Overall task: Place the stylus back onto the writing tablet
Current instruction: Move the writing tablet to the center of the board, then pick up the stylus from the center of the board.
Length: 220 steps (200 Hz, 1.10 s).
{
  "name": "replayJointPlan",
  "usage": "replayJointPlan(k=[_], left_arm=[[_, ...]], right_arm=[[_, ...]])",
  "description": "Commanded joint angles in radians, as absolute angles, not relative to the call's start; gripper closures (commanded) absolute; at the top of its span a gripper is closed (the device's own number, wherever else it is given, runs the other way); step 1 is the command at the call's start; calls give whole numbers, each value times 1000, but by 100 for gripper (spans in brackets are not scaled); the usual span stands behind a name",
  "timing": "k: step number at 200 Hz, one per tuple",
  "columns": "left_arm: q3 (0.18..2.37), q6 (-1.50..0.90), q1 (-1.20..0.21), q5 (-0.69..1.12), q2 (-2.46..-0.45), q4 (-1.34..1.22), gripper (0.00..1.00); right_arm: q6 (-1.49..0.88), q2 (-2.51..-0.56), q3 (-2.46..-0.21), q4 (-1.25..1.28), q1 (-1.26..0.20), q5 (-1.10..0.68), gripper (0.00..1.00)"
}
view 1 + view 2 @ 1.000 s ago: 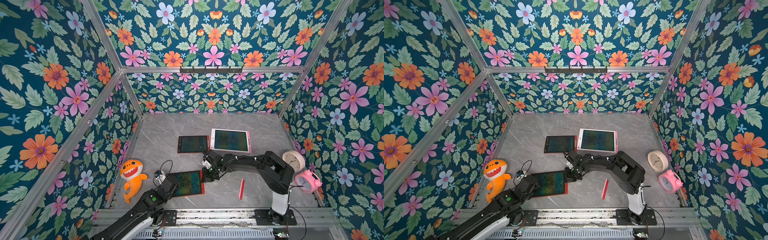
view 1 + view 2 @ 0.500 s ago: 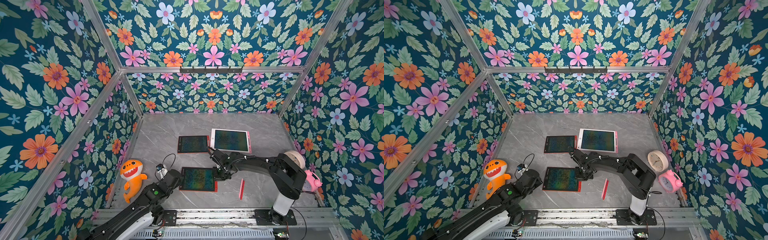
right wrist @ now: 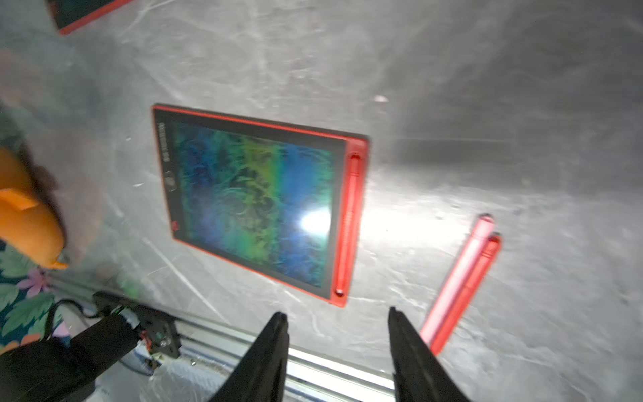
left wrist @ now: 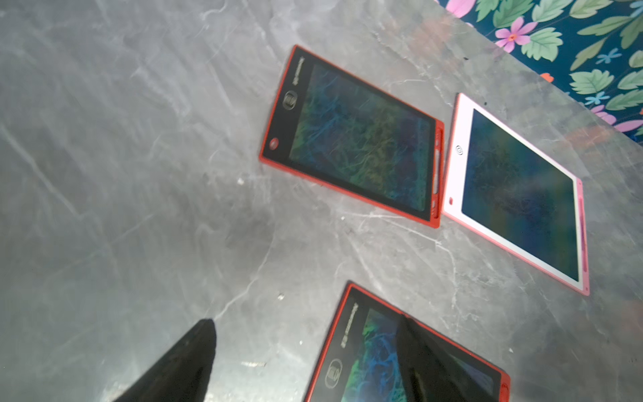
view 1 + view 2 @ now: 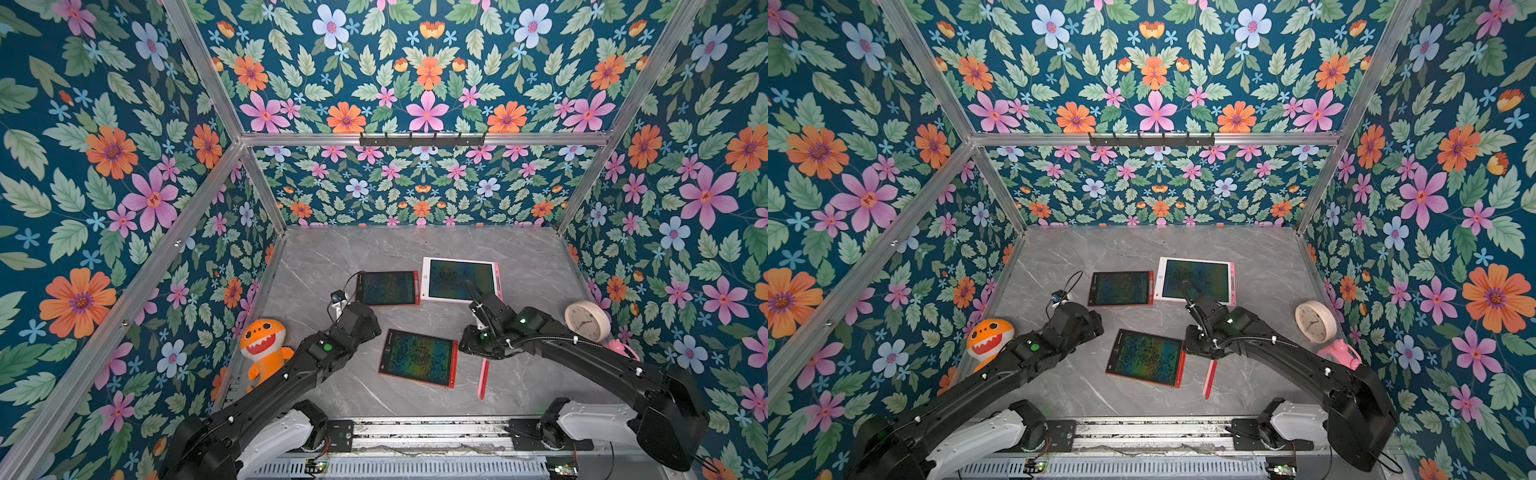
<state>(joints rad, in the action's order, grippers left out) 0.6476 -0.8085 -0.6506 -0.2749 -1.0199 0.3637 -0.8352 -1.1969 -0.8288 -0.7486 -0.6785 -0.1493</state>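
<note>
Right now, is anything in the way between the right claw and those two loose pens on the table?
Nothing visible. The right gripper hovers open near the pink stylus and red stylus, which lie side by side on the table.

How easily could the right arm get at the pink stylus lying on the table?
Probably yes, easily. The right gripper hangs open close beside the pink stylus, which lies flat on the table with nothing over it. A red stylus lies against it, though, so the jaws might catch both.
</note>
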Motion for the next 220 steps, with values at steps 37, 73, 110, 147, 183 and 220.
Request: replayJointPlan(k=[37, 73, 110, 147, 183, 220], left_arm=[[755, -537, -557, -114, -1111, 298, 19], [712, -535, -552, -68, -1108, 270, 20], [675, -543, -552, -61, -1073, 289, 20], [627, -565, -552, -62, -1027, 292, 20], [595, -592, -551, -68, -1017, 303, 21], [586, -595, -552, -72, -1011, 304, 21]], right_arm=[[-880, -1003, -607, -897, -551, -195, 49], [-887, -1032, -577, -865, -550, -204, 53], [-861, -1119, -606, -828, -551, -212, 58], [-835, -1210, -636, -803, -551, -208, 61], [-824, -1268, -659, -791, -551, -213, 65], [-820, -1317, -677, -796, -573, -182, 67]])
